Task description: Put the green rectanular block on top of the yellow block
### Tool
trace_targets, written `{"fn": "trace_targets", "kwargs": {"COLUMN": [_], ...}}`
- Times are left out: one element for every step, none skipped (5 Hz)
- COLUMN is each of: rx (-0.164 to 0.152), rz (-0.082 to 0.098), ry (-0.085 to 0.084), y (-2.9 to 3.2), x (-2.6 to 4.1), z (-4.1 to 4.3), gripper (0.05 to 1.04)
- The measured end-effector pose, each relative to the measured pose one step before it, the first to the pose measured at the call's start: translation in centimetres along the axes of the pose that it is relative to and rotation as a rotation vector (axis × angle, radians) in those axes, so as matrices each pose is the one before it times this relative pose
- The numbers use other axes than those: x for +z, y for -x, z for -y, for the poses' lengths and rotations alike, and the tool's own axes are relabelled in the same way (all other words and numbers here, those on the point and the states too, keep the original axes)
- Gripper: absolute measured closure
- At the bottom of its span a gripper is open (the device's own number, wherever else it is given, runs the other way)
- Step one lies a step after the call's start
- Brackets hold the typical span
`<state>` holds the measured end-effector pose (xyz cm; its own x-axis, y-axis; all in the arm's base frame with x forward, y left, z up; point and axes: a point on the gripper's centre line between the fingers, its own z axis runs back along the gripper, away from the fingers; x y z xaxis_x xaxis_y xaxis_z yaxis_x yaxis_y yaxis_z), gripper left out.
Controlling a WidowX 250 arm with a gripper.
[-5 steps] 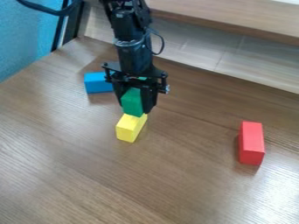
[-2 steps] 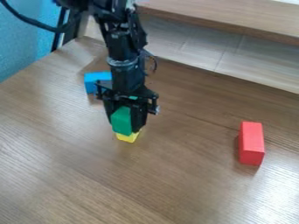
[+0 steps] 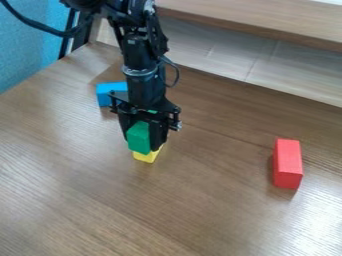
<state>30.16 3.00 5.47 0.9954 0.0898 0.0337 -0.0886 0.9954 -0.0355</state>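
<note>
The black gripper (image 3: 143, 140) hangs left of the middle of the camera view, shut on the green block (image 3: 139, 137) with a finger on either side of it. Directly below the green block is the yellow block (image 3: 146, 157), of which the front end shows; the rest is hidden behind the green block and the fingers. Whether the two blocks touch I cannot tell from this angle.
A blue block (image 3: 111, 93) lies behind and left of the gripper, partly covered by it. A red block (image 3: 288, 164) stands at the right on the wooden table (image 3: 200, 210). A raised ledge (image 3: 267, 22) runs along the back.
Over the last second the gripper has come forward, down and slightly left with the green block, covering more of the yellow block. Since the later earlier frame it has hardly moved.
</note>
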Motion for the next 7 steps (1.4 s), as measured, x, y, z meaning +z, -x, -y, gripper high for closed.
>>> {"fn": "trace_targets", "kwargs": {"rx": [0.0057, -0.0050, -0.0164, 0.0065, -0.0161, -0.0065, -0.0012], "rz": [0.0048, -0.0010, -0.0229, 0.0002, -0.0005, 0.0585, 0.0394], "ry": [-0.0030, 0.0035, 0.0014, -0.0152, 0.0017, 0.0092, 0.0050], "y": [-0.241, 0.011, 0.099, -0.013, -0.050, -0.741, -0.572], "x": [0.060, -0.039, -0.476, -0.005, 0.092, 2.392, 1.608], "z": [-0.326, -0.176, -0.057, -0.055, 0.817, 0.582, 0.641], "gripper": [0.485, 0.436, 0.132, 0.079, 0.083, 0.083, 0.083]}}
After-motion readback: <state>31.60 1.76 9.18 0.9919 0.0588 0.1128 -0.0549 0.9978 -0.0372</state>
